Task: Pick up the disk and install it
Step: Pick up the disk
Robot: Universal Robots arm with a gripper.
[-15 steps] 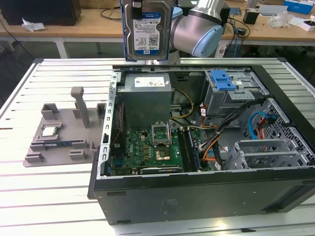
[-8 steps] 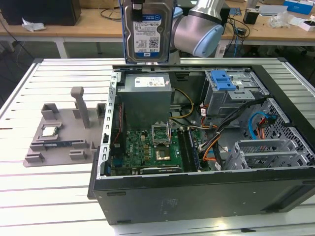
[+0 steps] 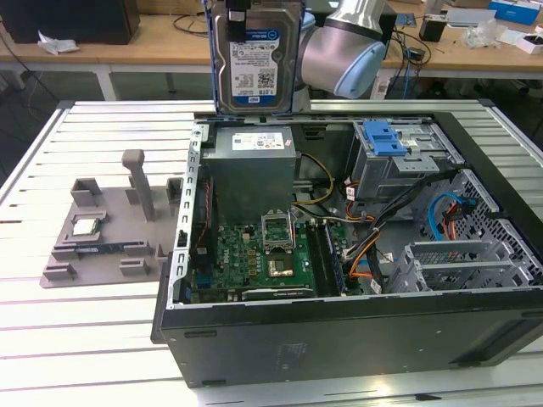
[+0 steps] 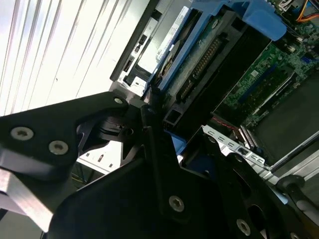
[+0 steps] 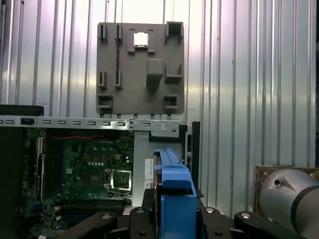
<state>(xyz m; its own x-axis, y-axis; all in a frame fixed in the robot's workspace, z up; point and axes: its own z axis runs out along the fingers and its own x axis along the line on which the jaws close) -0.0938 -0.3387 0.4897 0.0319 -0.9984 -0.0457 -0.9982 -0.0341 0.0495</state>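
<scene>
The disk hangs upright above the back edge of the open computer case, its blue-and-white label facing the exterior camera and blue rails along its sides. My gripper holds it from above, shut on its top edge. In the second wrist view the black fingers clamp the disk, whose green circuit-board underside and blue rail show. The first wrist view looks down the disk's blue rail between the gripper's black fingers.
Inside the case lie a motherboard, a grey power supply and a metal drive cage with a blue latch. A grey fixture holding a small silver chip sits on the slatted table at the exterior view's left.
</scene>
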